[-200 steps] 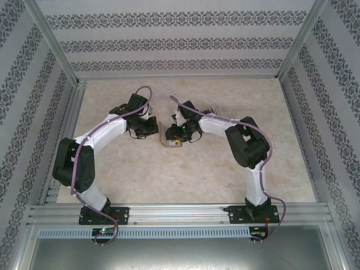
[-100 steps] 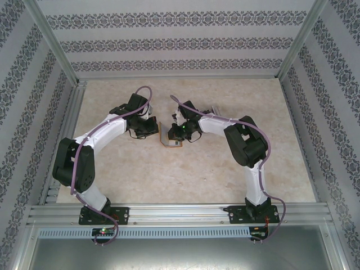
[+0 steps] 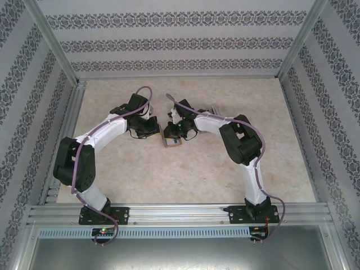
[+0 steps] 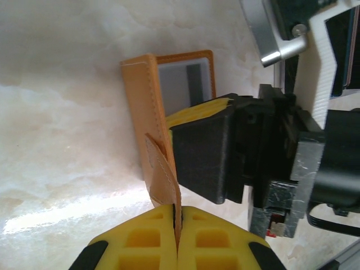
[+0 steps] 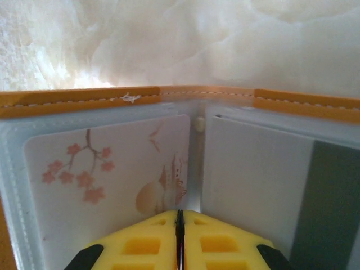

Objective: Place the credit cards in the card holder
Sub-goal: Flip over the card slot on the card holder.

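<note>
1 orange-tan card holder (image 4: pixel 140 101) — white-stitched edge.

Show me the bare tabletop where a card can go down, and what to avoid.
Bare table lies between the left arm and right arm, nearer than the card holder; also along the back wall, and outside the right arm. Crowded: the middle, where left fingers and right fingers meet on the holder.
</note>
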### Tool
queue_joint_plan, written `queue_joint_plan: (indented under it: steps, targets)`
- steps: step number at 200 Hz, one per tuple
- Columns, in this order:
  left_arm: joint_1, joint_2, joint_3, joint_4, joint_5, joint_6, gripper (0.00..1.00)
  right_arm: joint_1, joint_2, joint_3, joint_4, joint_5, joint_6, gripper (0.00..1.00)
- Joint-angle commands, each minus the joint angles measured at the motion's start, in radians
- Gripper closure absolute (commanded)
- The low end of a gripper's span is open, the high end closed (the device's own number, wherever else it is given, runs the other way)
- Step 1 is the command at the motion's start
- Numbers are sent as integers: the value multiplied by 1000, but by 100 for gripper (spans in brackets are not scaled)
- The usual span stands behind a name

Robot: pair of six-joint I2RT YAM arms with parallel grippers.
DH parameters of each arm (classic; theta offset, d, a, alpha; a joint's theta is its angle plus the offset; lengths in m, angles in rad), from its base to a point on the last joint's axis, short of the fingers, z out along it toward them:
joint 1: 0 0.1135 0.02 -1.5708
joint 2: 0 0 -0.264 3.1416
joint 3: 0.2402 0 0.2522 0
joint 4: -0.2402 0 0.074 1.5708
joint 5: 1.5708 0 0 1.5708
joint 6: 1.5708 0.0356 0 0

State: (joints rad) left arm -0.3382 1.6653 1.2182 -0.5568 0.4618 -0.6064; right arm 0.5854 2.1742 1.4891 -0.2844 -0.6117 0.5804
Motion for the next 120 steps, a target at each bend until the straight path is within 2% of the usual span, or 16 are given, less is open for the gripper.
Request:
queue_joint_plan:
  steps: [1,60,120]
  targets:
    - [11,17,35,33,28,-19,100,7,-2,17,-7,-28,-10,87]
    - [21,15,5,-7,-32,16,100,-38,-129,-91,-6,-9,-20,83]
    - [33,14,-31,37,0,-5,100,-41,-159,-80,-11,-39,-36,77]
